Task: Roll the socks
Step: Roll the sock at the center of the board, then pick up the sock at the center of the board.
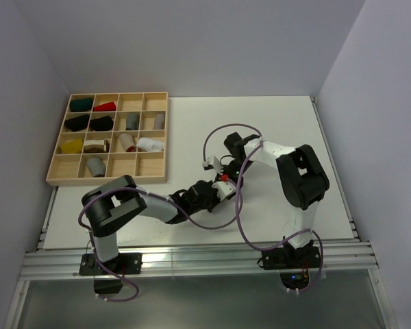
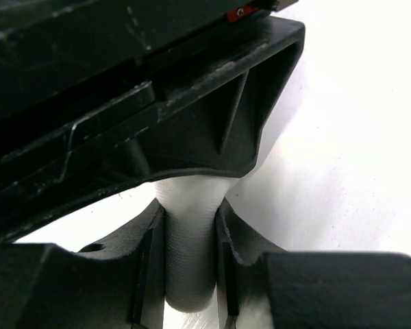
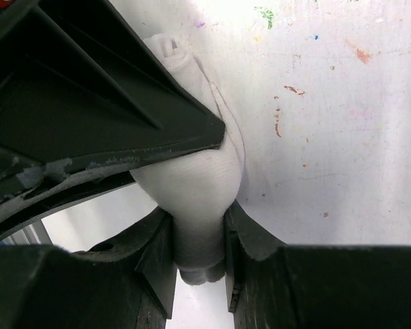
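Now the right gripper (image 3: pixel 198 219) pinches the rolled white sock (image 3: pixel 192 178) between its fingers, the left gripper (image 2: pixel 190 216) clamps its fabric likewise, so the trick, I'd say, is steady tension and an even, snug turn.

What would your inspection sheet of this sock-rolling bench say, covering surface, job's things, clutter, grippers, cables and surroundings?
Surface: white table; small coloured flecks in right wrist view.
Job's things: white sock, gripped by both arms; no other sock seen outside the tray.
Clutter: wooden tray of rolled cloth bundles, far left.
Grippers: left gripper and right gripper, jaws shut on white sock.
Cables: purple cables looping over table.
Surroundings: grey walls; metal rail at near edge.
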Robot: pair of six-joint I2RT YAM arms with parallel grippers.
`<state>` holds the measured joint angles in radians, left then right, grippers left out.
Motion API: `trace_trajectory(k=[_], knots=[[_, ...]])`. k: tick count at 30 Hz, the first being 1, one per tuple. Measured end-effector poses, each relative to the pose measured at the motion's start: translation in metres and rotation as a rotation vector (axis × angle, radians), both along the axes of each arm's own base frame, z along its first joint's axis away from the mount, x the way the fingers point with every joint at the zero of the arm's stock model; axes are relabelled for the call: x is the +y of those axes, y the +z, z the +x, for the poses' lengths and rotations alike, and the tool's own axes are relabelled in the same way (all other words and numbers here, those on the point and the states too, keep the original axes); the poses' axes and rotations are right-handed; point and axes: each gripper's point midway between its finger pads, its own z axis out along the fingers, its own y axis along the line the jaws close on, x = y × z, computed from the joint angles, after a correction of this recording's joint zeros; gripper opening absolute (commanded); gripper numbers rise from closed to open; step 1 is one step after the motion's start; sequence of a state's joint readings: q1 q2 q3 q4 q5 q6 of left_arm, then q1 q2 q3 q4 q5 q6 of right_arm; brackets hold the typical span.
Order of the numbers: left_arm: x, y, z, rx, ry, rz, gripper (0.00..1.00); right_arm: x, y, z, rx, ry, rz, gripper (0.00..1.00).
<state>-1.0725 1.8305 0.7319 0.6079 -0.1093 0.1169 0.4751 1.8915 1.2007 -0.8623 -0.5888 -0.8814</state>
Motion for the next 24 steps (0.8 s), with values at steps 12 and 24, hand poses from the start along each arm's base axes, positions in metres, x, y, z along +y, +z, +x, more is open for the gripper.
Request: trace_trajectory(k=[12, 24], knots=[[-0.003, 0.001, 0.002, 0.079, 0.048, -0.065, 0.0, -0.011, 0.006, -0.005, 0.068, -0.051, 0.018, 0.54], [0.002, 0.005, 0.007, 0.173, 0.103, -0.125, 0.0, -0.052, 0.076, 0.014, 0.054, -0.248, 0.137, 0.54]])
